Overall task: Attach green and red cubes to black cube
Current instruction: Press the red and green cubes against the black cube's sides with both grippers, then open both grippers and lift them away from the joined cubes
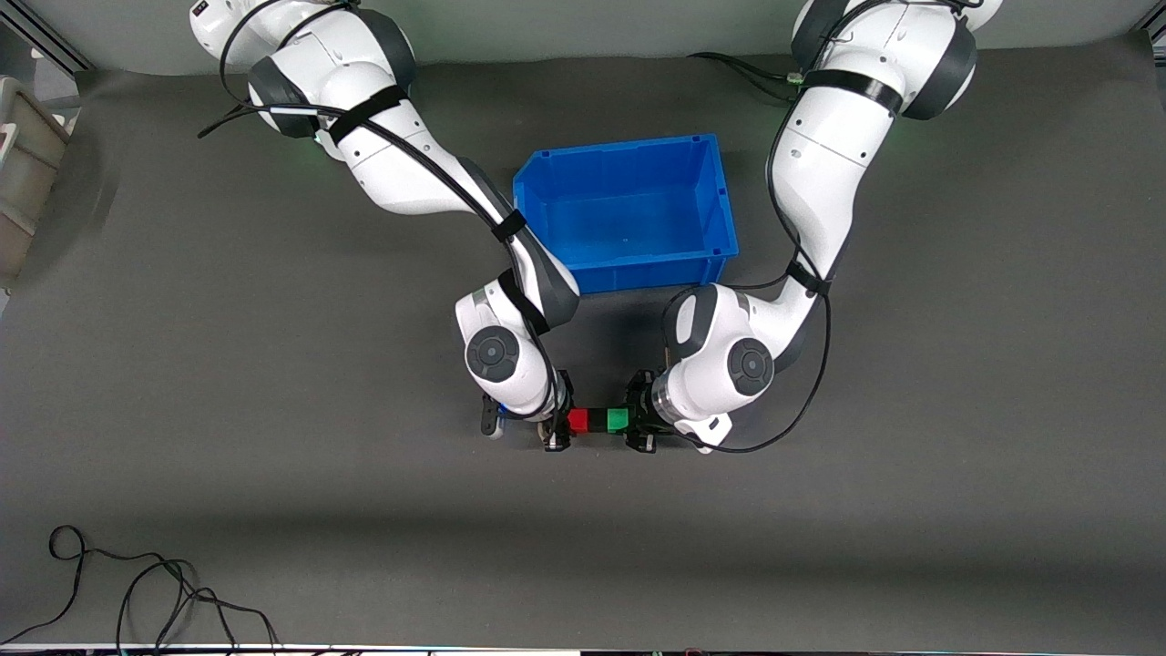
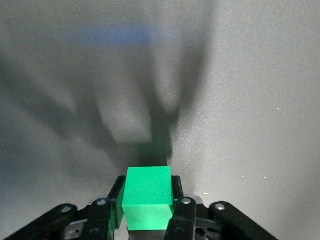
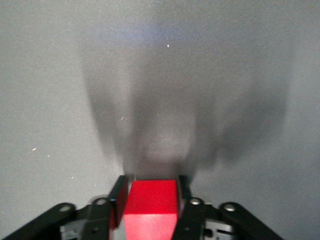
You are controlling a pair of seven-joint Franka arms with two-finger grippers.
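In the front view the red cube (image 1: pixel 577 420), the black cube (image 1: pixel 598 421) and the green cube (image 1: pixel 618 419) form one row, side by side and touching. The black cube is in the middle. My right gripper (image 1: pixel 562 421) is opening around the red cube (image 3: pixel 152 205) at its end of the row. My left gripper (image 1: pixel 631 421) is shut on the green cube (image 2: pixel 148 200) at the other end. The row rests on the grey mat (image 1: pixel 273 383). In the wrist views each gripper (image 2: pixel 147 186) (image 3: pixel 150 192) has its cube between both fingers. The black cube is hidden there.
A blue bin (image 1: pixel 706 214) stands on the mat, farther from the front camera than the grippers. A grey crate (image 1: pixel 23 173) sits at the right arm's end of the table. A black cable (image 1: pixel 146 592) lies near the front edge.
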